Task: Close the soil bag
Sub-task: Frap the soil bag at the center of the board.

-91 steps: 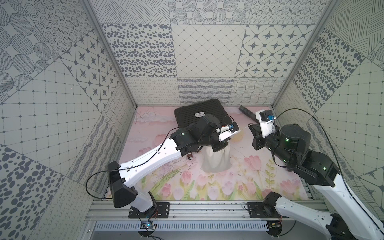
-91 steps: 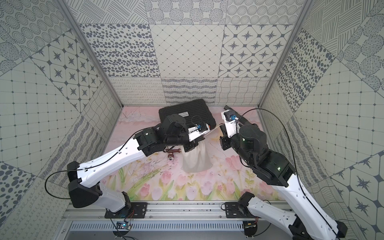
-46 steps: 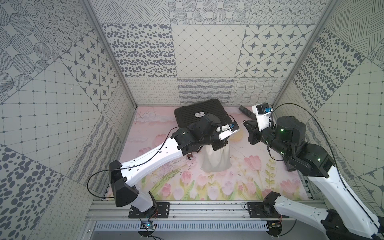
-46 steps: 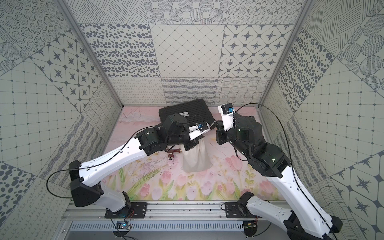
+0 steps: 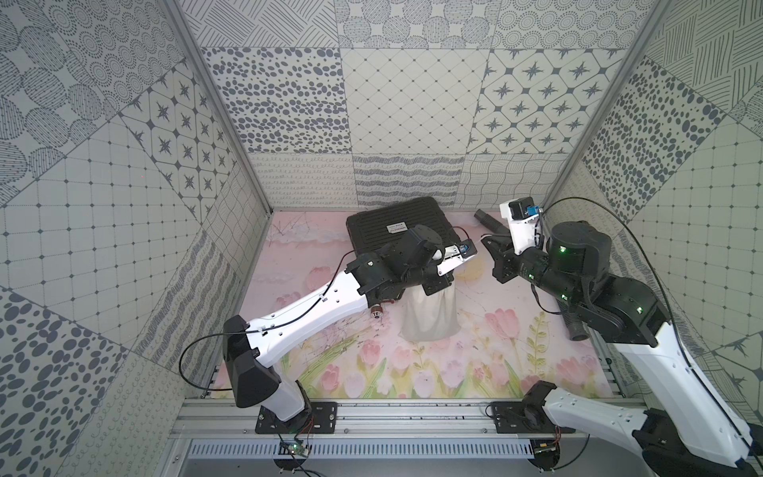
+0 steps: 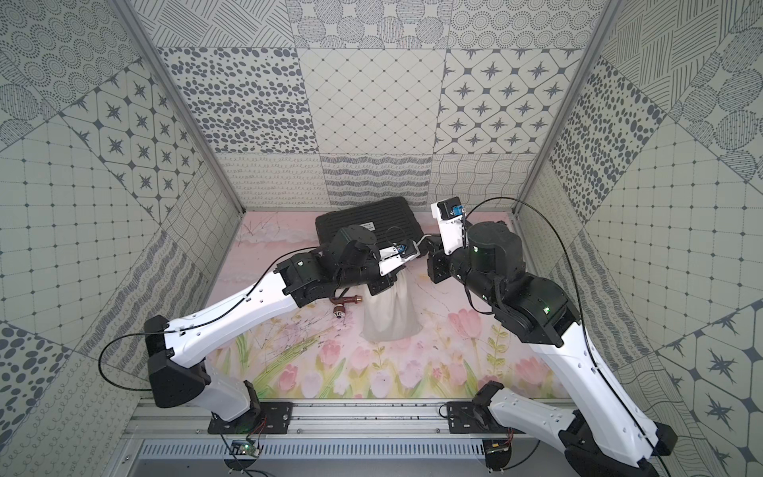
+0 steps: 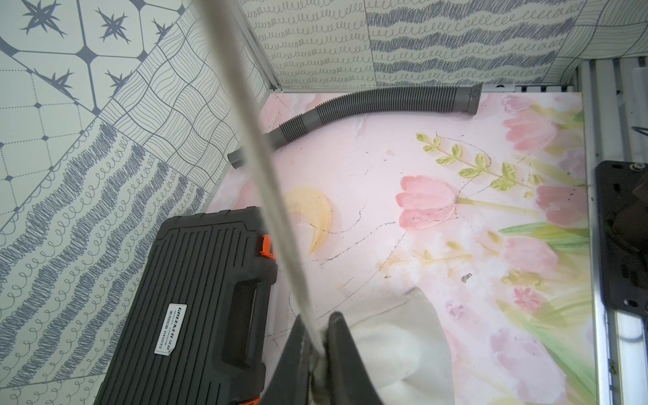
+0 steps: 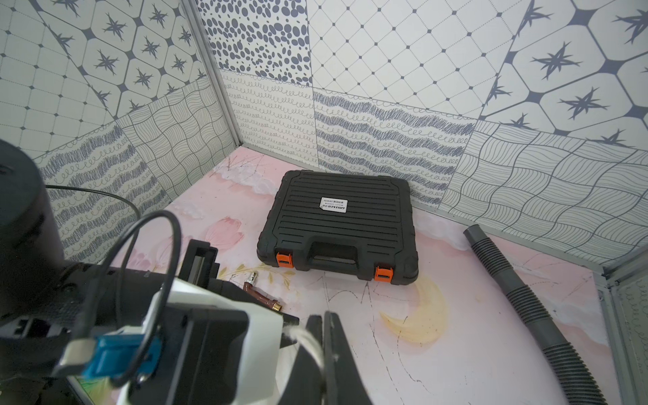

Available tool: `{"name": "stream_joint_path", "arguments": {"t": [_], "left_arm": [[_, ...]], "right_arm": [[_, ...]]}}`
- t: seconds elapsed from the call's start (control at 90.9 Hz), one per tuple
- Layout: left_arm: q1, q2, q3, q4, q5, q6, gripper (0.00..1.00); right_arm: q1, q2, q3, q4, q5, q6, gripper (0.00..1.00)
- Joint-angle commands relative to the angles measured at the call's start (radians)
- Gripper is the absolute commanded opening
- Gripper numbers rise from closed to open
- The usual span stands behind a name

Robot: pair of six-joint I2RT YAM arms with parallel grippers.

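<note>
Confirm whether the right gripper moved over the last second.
Yes. In a top view the right gripper has shifted toward the back wall, closer to the end of the gray corrugated hose lying there.

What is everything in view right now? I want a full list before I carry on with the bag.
soil bag: one, cream-white, standing mid-mat in front of the case
cord: one, white, stretched from the soil bag's neck to the right end effector
case: one, black with orange latches, closed, at the back of the mat
hose: one, grey and ribbed, along the robot's right edge of the mat
fitting: one, brown metal, on the mat to the robot's left of the soil bag
mat: one, pink floral, covering the floor
walls: three, grey-and-white patterned, around the mat
left end effector: one, black, slightly open at the soil bag's neck
right end effector: one, black, closed on the cord
</note>
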Motion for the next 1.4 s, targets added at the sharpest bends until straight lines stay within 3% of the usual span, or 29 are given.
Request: {"name": "stream_joint_path", "arguments": {"t": [0.0,0.539,0.924,1.023,1.166,1.387], "left_arm": [[0.002,0.016,-0.027,-0.298,-0.117,0.022,0.13],[0.004,-0.021,-0.074,-0.305,-0.133,0.024,0.13],[0.004,-0.031,-0.072,-0.293,-0.064,0.008,0.14],[0.005,-0.043,-0.075,-0.275,-0.025,0.005,0.20],[0.005,-0.050,-0.077,-0.247,0.036,0.007,0.40],[0.016,-0.058,-0.078,-0.158,0.060,-0.025,0.52]], "right_arm": [[-0.015,-0.059,0.084,0.279,0.054,0.014,0.00],[-0.015,-0.045,0.143,0.287,0.096,-0.048,0.00],[-0.015,-0.024,0.084,0.294,0.000,0.025,0.00],[-0.011,-0.008,0.081,0.300,-0.027,0.039,0.00],[-0.002,0.009,0.084,0.315,-0.046,0.046,0.00],[0.008,0.015,0.086,0.324,-0.038,0.048,0.00]]}}
